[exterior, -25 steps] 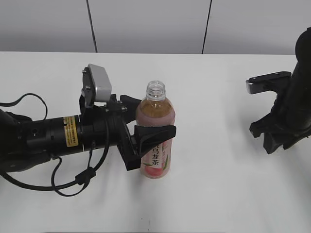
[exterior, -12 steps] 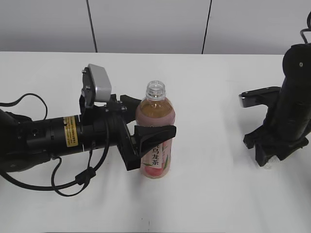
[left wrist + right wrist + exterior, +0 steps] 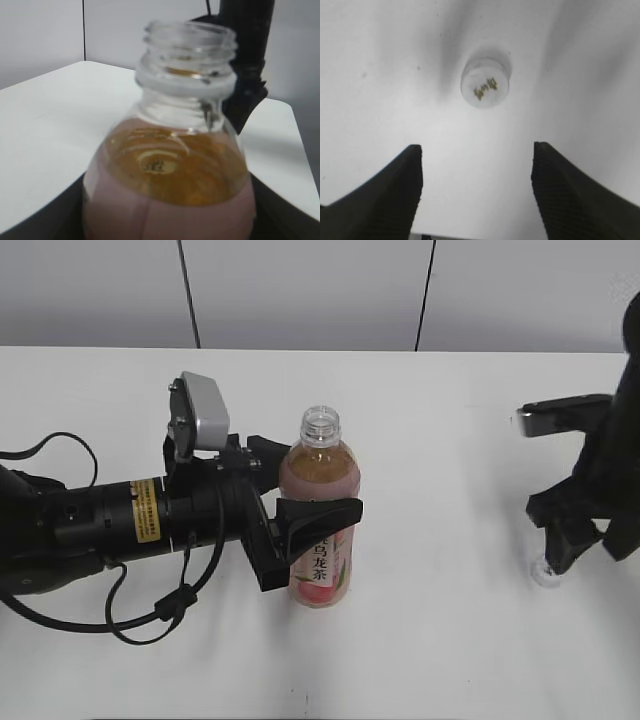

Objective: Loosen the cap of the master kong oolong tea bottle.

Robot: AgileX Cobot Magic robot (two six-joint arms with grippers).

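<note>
Upright near the middle of the white table (image 3: 430, 640), the master kong oolong tea bottle (image 3: 319, 530) — neck threads bare and open at the top. Clamped around its body by the left gripper (image 3: 300, 525), dark fingers closed against both sides of the label. Amber tea up to the shoulder, seen close in the left wrist view.

Off to the right, well apart from the bottle, the cap (image 3: 485, 83) lying flat on the tabletop, small gold-brown mark facing up. Just above it the right gripper (image 3: 475, 195), spread wide and holding nothing — cap resting free beyond the two fingertips, touching neither.
</note>
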